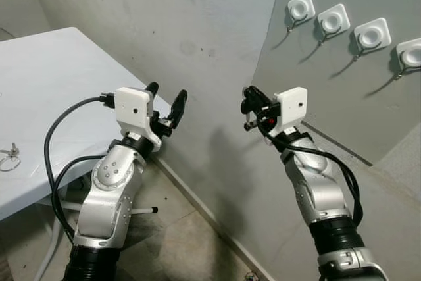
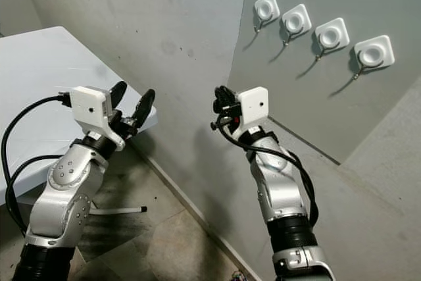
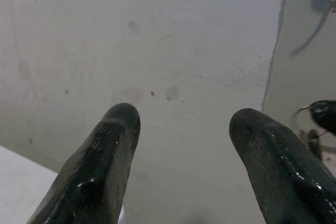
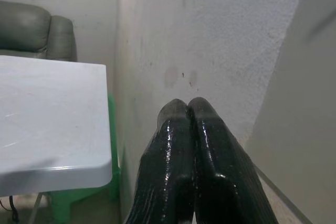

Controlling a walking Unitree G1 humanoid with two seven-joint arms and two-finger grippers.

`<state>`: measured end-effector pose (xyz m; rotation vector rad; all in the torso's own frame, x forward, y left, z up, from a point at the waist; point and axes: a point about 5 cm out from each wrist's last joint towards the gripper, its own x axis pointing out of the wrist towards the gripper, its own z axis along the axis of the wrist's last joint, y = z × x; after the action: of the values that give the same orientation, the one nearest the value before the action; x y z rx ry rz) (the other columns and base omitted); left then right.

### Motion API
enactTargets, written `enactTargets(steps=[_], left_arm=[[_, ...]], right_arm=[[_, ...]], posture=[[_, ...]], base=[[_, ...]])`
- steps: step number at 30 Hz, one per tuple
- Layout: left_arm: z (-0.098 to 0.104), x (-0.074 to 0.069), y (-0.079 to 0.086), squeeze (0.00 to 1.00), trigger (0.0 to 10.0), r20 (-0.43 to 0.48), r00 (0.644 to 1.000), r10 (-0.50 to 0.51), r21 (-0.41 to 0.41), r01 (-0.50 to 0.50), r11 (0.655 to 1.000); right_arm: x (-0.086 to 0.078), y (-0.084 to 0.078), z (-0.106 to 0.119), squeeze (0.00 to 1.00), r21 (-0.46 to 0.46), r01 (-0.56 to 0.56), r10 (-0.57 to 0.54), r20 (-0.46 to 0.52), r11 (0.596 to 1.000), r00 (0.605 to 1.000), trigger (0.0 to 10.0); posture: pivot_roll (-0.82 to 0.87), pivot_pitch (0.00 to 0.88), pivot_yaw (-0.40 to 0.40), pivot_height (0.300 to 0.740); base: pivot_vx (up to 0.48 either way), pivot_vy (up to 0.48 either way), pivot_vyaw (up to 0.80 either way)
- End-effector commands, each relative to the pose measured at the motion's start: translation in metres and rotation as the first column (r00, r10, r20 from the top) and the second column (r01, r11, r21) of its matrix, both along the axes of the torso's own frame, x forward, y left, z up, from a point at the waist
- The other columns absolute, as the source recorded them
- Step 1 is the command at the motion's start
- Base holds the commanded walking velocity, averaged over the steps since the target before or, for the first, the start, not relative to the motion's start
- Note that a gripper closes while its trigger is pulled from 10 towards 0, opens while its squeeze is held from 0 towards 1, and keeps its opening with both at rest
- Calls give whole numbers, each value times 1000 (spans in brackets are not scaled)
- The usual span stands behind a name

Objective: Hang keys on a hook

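Note:
A small bunch of keys (image 1: 9, 154) on a ring lies on the white table (image 1: 59, 83) at the far left, away from both grippers. Several white square hooks (image 1: 333, 20) sit in a row on a grey wall panel (image 1: 316, 90) at the upper right. My left gripper (image 1: 168, 97) is raised off the table's corner and stands open, holding nothing, facing the bare wall (image 3: 181, 124). My right gripper (image 1: 248, 102) is raised below and left of the hooks, its fingers (image 4: 187, 106) pressed shut on a small black-headed key.
The table's corner (image 4: 102, 77) lies close to the wall, with a green stool (image 4: 79, 198) under it and a grey armchair (image 4: 31, 35) behind. A white table leg (image 1: 141, 210) lies low over the tiled floor. Black cables (image 1: 52, 162) loop from the left arm.

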<state>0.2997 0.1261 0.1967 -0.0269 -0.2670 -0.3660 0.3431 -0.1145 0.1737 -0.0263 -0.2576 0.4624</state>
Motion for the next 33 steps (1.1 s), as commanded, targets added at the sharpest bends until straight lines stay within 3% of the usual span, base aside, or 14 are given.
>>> enactTargets(steps=[1, 14, 19, 33], left_arm=[[13, -1, -8, 0, 10000, 40, 998, -42, 8, 42, 999], [15, -4, -14, 0, 10000, 42, 997, -65, 8, 65, 998], [17, -10, -23, 0, 10000, 52, 992, -117, 23, 116, 993], [24, -16, -34, 0, 10000, 77, 979, -187, 47, 184, 982]], right_arm=[[5, -4, 9, 0, 5, 7, -7, 25, 1000, 1000, 10000], [14, -2, 19, 0, 17, 4, -5, 49, 1000, 999, 10000], [22, -2, 43, 0, 201, 19, -40, 98, 979, 994, 10000], [18, 1, 65, 0, 338, -53, -12, 187, 940, 982, 10000]], posture=[[-52, 41, -69, 740], [-47, 39, -71, 740], [-44, 33, -72, 740], [-42, 30, -70, 740]], base=[[0, 0, 0], [0, 0, 0], [0, 0, 0], [0, 0, 0]])
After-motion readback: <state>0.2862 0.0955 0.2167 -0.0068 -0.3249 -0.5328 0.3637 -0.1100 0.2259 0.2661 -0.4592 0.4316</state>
